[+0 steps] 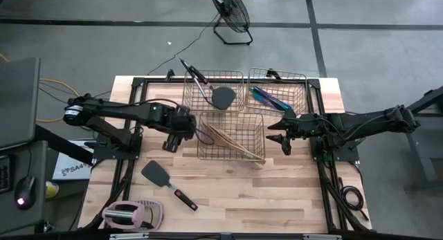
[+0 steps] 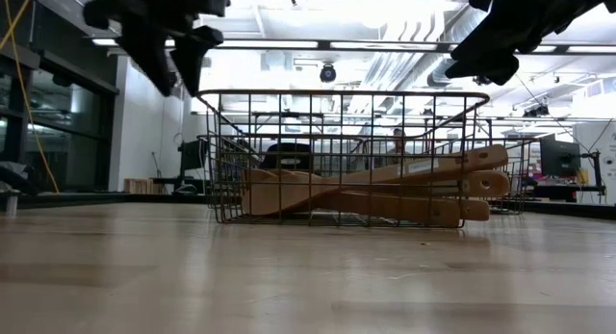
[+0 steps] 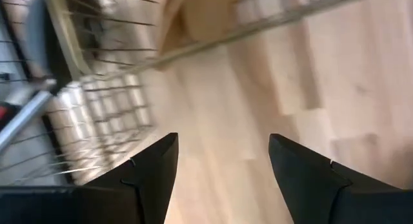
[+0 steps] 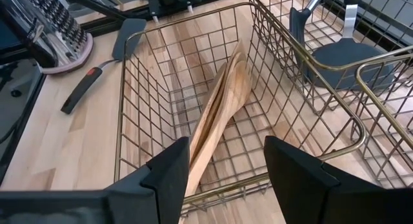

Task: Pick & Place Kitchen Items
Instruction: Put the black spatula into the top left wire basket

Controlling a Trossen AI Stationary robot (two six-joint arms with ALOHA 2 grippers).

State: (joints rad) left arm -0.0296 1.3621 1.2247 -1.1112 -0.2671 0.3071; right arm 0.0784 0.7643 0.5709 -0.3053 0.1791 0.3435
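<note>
Near you on the counter lies a black spatula — broad flat blade, dark handle with a red patch near its end — resting flat and apart from every basket. Just beside the counter's near left corner sits the pink-and-white gadget.

Further in, you have the middle wire basket. It holds the pale wooden utensils: long, smooth, light-coloured pieces lying side by side, slanting across the basket floor, their handles toward its near right corner. From the low view you see them stacked on one another, rounded handle ends with holes pointing right.

Your left pincer hangs above the counter just left of that basket; its two dark fingers stand spread with bare wood between them, gripping nothing. Your right pincer hangs just right of the same basket, also spread wide and empty, looking over the basket rim at the wooden pieces.

Beyond these stand two more baskets side by side. The left rear basket holds a black spoon with a round dark bowl, and a thin-handled utensil leans out over its far left rim. The right rear basket holds the thin purple-teal pieces, shiny and narrow, lying slanted across its floor.

Past the counter, a floor fan stands on the grey floor.
</note>
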